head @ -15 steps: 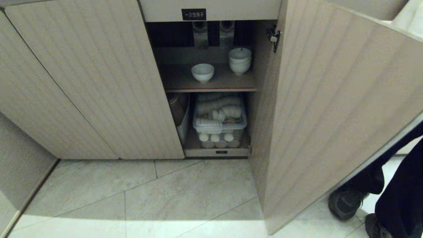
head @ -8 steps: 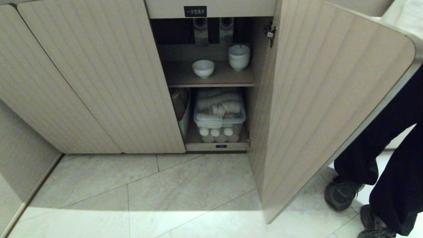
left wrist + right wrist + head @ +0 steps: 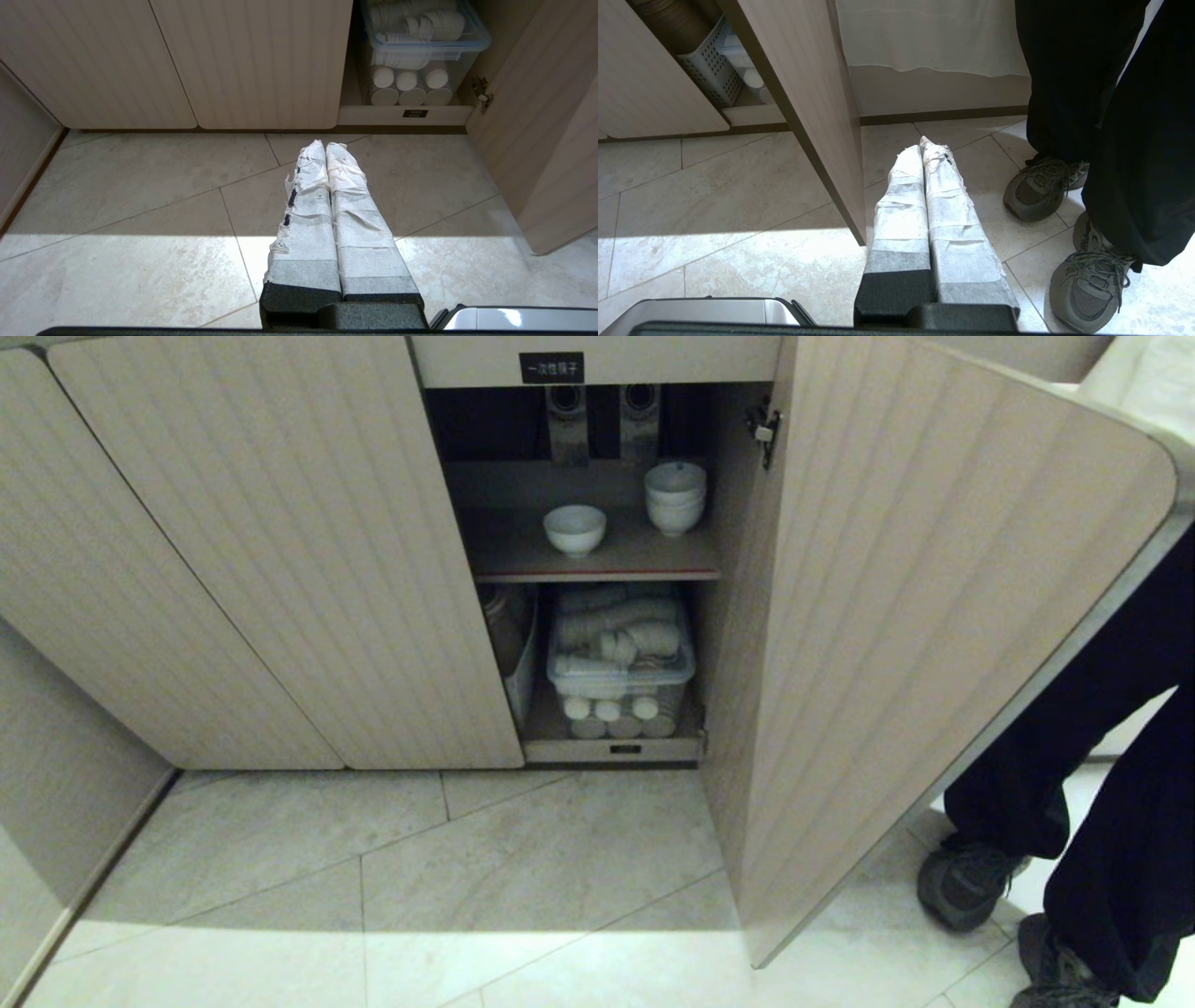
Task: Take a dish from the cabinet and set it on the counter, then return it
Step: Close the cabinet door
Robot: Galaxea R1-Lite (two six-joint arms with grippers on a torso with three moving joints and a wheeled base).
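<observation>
While shelved, dish [image 3: 573,527] seemingly beyond end effectors.

Open way to the cabinet shelf
The open door [image 3: 934,616] flanks the gap; the shelf [image 3: 607,565] holds a dish [image 3: 574,527] beside stacked bowls [image 3: 676,497]; a person's legs [image 3: 1102,784] stand right.

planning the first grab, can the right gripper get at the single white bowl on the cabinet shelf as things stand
Probably not directly: the shut right gripper hangs low over the floor on the outer side of the open cabinet door, which stands between it and the single white bowl. The shelf opening itself looks free.
</observation>
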